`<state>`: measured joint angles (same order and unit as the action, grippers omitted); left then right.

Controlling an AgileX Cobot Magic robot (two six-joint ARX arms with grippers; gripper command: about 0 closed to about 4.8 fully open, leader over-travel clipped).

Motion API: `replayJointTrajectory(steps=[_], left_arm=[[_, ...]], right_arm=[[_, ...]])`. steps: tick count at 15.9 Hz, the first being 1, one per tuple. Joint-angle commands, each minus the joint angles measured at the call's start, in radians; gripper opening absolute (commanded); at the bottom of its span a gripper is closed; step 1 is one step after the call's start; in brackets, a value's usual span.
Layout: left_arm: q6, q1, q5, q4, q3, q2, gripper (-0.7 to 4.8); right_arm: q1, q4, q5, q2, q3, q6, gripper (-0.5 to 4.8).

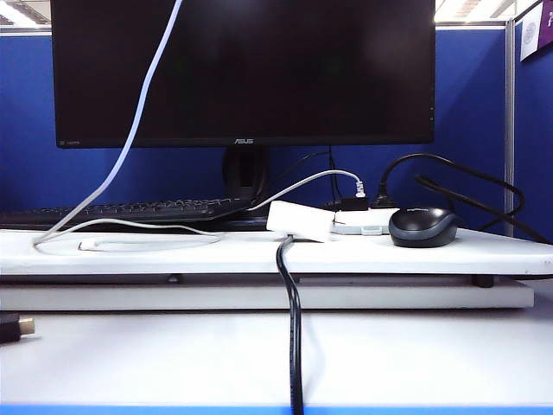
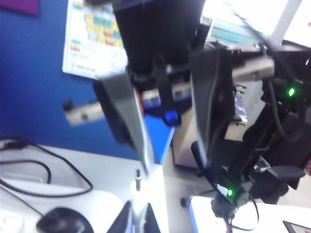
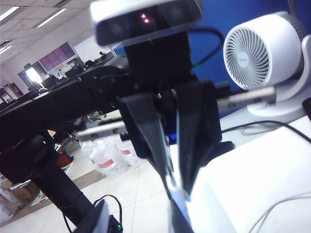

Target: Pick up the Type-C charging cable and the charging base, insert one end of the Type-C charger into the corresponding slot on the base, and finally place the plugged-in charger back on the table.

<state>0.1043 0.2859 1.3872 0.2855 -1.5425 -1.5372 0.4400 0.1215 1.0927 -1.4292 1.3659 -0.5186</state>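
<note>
Nearest me lies the table [image 1: 130, 354], its raised board carrying the charging base [image 1: 300, 220] beside the mouse [image 1: 423, 226], not yet lifted. The charging cable [image 1: 130, 138] climbs from that board out of sight, I judge because my left gripper [image 2: 140, 213], high above, pinches it. My right gripper [image 3: 177, 194], also aloft, is blurred; I cannot tell its grip.

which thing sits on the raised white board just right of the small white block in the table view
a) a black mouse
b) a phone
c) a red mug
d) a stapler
a: in the table view a black mouse rests on the raised board, right of the white block and the flat socket strip behind it.
</note>
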Motion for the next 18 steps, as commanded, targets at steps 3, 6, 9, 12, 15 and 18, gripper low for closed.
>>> replayJointTrajectory(steps=[3, 6, 9, 12, 15, 18], left_arm=[[-0.053, 0.035, 0.006, -0.06, -0.003, 0.004, -0.06], [-0.054, 0.049, 0.004, -0.063, -0.003, 0.004, -0.06], [-0.055, 0.049, 0.004, -0.064, -0.003, 0.004, -0.06], [-0.066, 0.049, 0.004, -0.064, -0.003, 0.004, -0.06], [-0.079, 0.049, 0.004, -0.064, -0.003, 0.004, -0.06], [-0.225, 0.049, 0.003, -0.063, -0.003, 0.004, 2.63]], right_arm=[[0.001, 0.007, -0.002, 0.007, 0.005, 0.002, 1.66], [0.001, 0.01, -0.018, 0.007, 0.005, 0.002, 1.04], [0.001, 0.01, -0.018, 0.007, 0.005, 0.002, 0.88], [0.001, 0.01, -0.017, 0.007, 0.005, 0.023, 0.27], [0.001, 0.01, -0.017, 0.007, 0.005, 0.029, -0.01], [0.001, 0.01, 0.01, 0.007, 0.005, 0.029, -0.01]])
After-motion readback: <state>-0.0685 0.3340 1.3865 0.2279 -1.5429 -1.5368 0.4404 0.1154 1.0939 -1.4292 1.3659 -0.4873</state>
